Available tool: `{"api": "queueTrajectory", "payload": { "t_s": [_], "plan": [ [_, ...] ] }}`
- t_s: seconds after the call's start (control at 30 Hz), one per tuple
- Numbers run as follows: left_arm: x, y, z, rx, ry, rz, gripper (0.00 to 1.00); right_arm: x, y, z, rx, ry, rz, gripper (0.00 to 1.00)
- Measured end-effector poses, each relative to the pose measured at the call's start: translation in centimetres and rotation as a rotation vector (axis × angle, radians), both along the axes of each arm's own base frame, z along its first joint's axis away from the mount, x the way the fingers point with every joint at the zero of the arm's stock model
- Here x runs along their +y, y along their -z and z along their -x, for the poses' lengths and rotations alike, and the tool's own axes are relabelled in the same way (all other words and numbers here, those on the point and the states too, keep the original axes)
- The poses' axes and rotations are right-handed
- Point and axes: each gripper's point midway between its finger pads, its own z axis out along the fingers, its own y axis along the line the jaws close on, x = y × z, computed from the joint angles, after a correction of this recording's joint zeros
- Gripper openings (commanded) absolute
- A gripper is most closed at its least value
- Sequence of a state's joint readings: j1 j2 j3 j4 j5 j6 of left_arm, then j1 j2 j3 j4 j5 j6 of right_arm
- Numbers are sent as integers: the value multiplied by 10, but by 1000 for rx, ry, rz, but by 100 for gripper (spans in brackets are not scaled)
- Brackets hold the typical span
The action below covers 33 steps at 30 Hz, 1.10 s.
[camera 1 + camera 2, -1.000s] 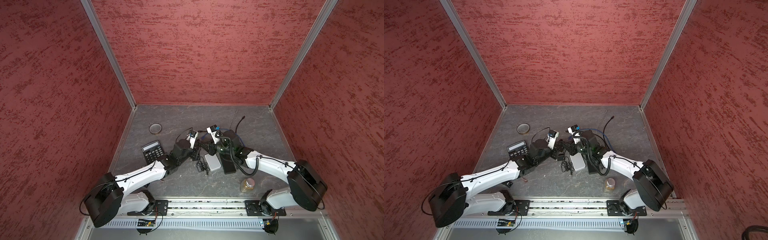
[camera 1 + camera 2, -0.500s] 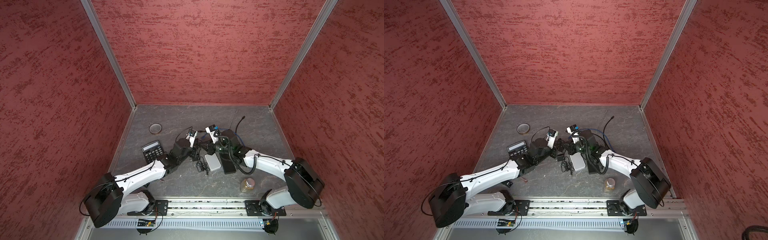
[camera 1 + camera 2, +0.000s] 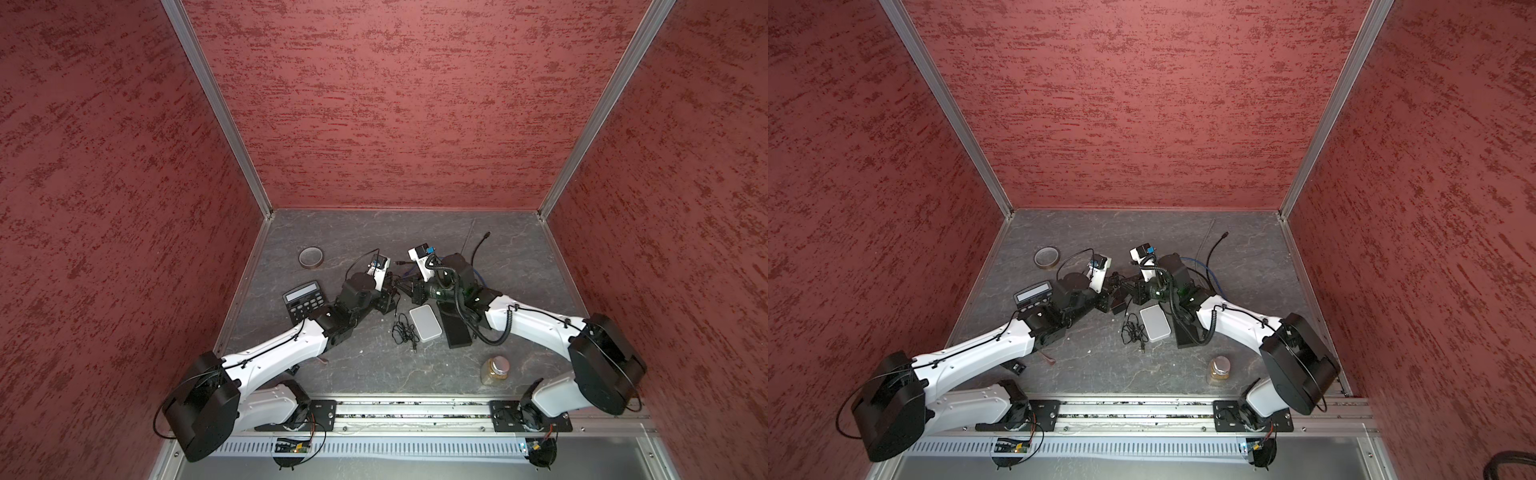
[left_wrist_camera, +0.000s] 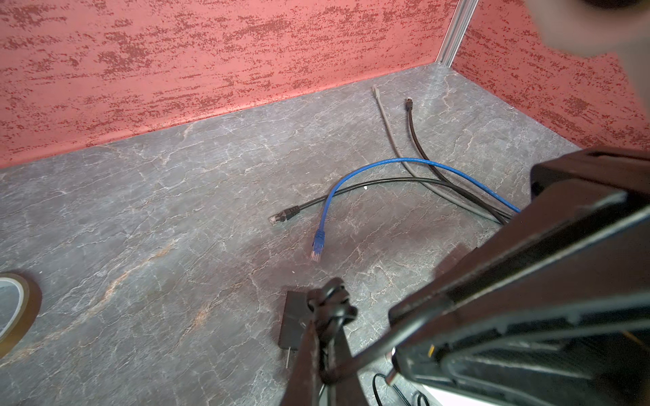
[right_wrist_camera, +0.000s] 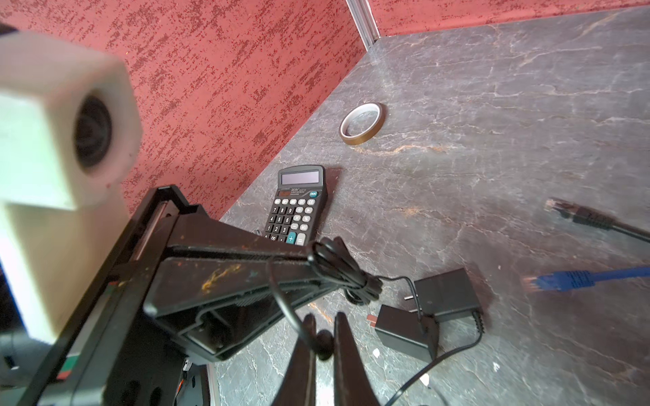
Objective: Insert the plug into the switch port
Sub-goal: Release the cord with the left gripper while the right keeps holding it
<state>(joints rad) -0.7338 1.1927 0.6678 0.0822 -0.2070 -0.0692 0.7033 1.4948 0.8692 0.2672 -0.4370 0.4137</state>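
Black cord bundle (image 5: 346,277) pinched by L gripper (image 4: 329,318) | R gripper (image 5: 324,327) nips thin lead (image 5: 320,346) | adapters (image 5: 445,297), calc (image 5: 299,207) nearby

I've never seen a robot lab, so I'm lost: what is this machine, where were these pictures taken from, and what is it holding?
Two white robot arms stand at the edge of a grey table. Two pictures look down from overhead; the other two come from a camera on each arm's wrist. On the table lie a calculator, a tape roll, a white box, a jar, loose network cables and two black power adapters. The left hand is shut on a bundled thin black cord; the right hand pinches a loose strand from it.
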Motion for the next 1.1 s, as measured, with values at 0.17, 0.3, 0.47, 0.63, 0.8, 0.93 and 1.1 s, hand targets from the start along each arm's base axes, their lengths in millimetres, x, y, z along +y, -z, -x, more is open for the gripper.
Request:
{"api": "queueTrajectory", "payload": {
  "t_s": [0.17, 0.3, 0.47, 0.63, 0.8, 0.93, 1.1],
  "plan": [
    [5, 0, -4, -8, -10, -16, 0, 2, -1, -7, -11, 7, 31, 5],
    [12, -6, -10, -19, -23, -34, 18, 4, -1, -13, -16, 15, 61, 5],
    [16, -19, -18, -48, -46, -37, 84, -1, 9, -21, -8, 48, 115, 5],
    [18, -15, -16, -22, -64, -33, 90, -12, 24, -32, 26, 93, 167, 5],
    [5, -9, 7, 40, -41, -13, 86, -25, 42, -52, 66, 150, 212, 5],
    [-11, -1, 31, 123, -25, 8, 85, -38, 57, -68, 96, 192, 238, 5],
    [-27, 10, 65, 197, -11, -13, 84, -50, 72, -81, 125, 227, 257, 5]
  ]
}}
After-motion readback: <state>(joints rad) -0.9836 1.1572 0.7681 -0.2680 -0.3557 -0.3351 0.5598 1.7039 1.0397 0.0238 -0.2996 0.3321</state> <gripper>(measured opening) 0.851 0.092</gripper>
